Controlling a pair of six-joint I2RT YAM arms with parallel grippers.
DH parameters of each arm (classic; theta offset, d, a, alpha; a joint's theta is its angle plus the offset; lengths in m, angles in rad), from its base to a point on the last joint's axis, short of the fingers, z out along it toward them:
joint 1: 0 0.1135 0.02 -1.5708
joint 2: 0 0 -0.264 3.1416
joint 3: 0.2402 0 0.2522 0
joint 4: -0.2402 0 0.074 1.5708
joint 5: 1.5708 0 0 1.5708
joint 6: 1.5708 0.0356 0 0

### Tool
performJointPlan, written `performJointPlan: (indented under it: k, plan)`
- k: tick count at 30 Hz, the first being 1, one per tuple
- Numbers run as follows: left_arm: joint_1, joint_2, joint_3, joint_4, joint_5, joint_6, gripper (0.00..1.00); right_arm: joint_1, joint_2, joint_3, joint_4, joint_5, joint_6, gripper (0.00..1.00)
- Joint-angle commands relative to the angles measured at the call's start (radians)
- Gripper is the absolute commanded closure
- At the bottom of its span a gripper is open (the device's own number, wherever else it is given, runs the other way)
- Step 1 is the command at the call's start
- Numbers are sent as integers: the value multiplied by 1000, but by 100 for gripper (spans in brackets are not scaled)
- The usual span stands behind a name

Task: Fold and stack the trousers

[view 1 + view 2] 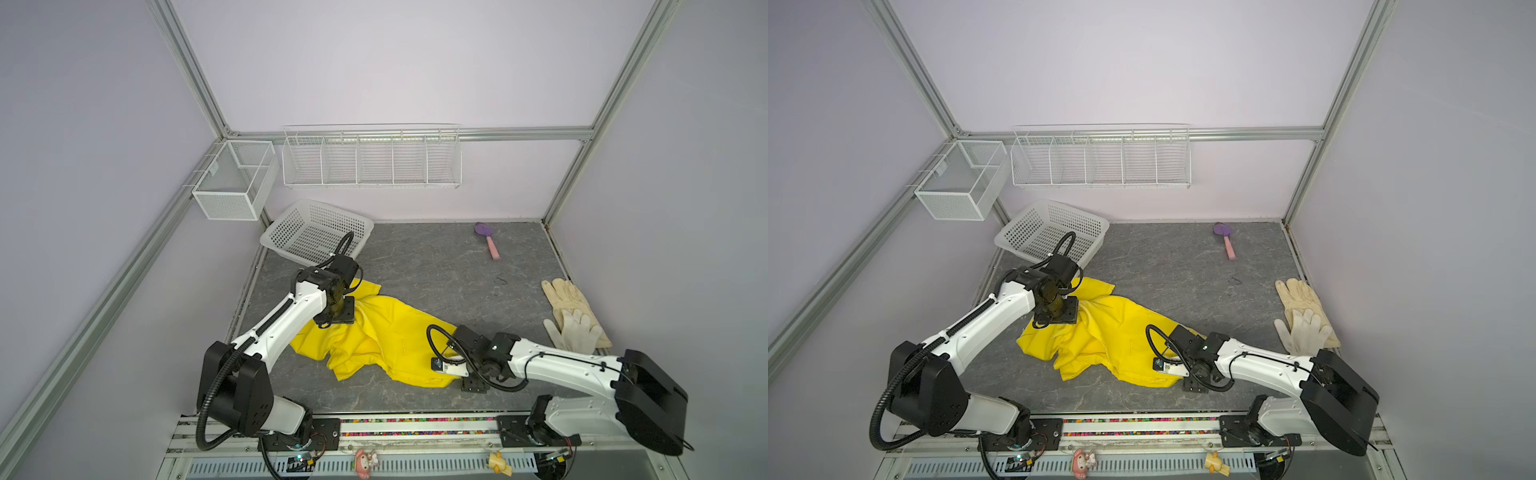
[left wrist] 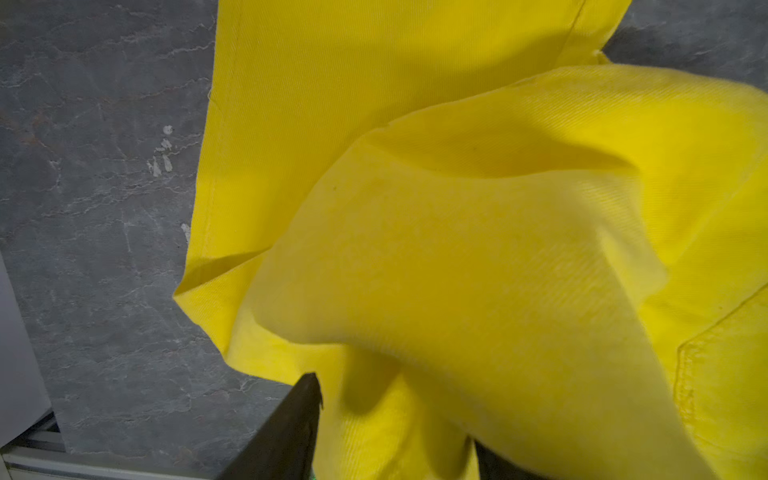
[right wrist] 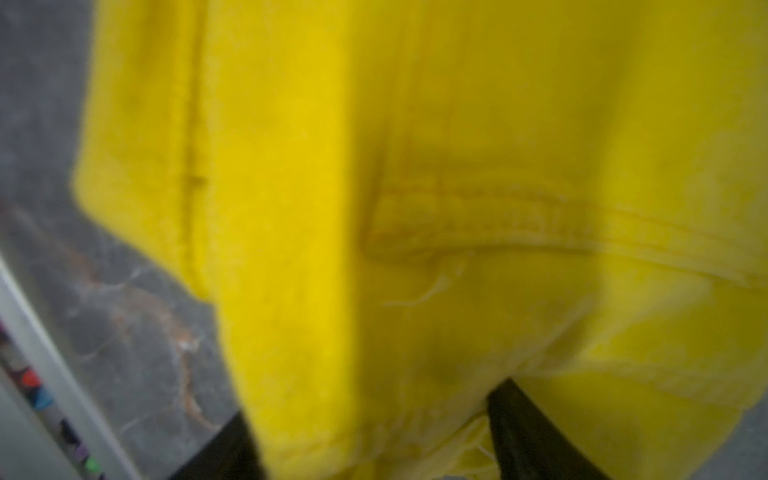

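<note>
Grey marbled table (image 1: pixel 436 266) inside a lilac-walled frame. Trousers (image 1: pixel 374 336) lie crumpled left of centre, toward the front. One end sits under the left arm, the other reaches the right arm. Not flat, no fold made yet.

Left hand (image 2: pixel 392 419): in its wrist view, yellow cloth rises tented into the gap between the dark fingers (image 2: pixel 291 428). That reads as a pinch on the far-left end of the garment.

Right hand (image 3: pixel 372 403): low at the near-right edge, cloth lying between its fingers. That view is blurred, so I cannot tell whether it clamps the cloth or only straddles it.

Step in hand, as I read it: take both ends and spread the garment flat before folding. To do it well:
- Get a hem or waistband in each hand, not a loose middle layer.
- Lift just clear of the table and draw the hands apart until the wrinkles go.
- Lay it down without twist.

Room:
- Open table behind and to the right of the cloth suits spreading.
- Basket (image 1: pixel 316 232) sits just behind the left arm.
- Gloves (image 1: pixel 575 316) lie near the right edge, beside the right arm.
- Small purple scoop (image 1: pixel 488 241) is at the back, well apart.
- Front rail (image 1: pixel 415 428) runs near the cloth's near edge, so keep the pull away from it.
</note>
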Motion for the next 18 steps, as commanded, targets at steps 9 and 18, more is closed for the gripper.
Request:
performJointPlan:
  k: [9,18]
  plan:
    - [21,-41,9,-61,-121,-46,49,-197,-305,27,-36,31,127,92]
    - [21,-50,25,-74,-87,-16,95,-406,-459,148,-125,-60,98,92]
